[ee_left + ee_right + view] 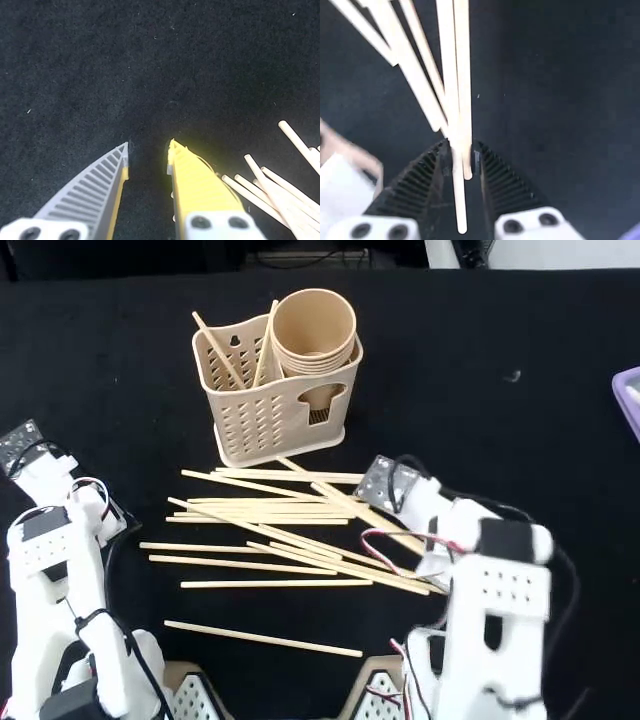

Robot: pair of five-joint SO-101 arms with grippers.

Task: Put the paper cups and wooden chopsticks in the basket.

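Here the right gripper (461, 149) clenches two chopsticks (462, 75); the left gripper (148, 145) hangs released nearby.

Open counter (110, 370) is left on both sides of basket (265, 420). Front approach is blocked by chopsticks (300, 545) strewn between the arms. One basket compartment is filled by cups (313, 335).
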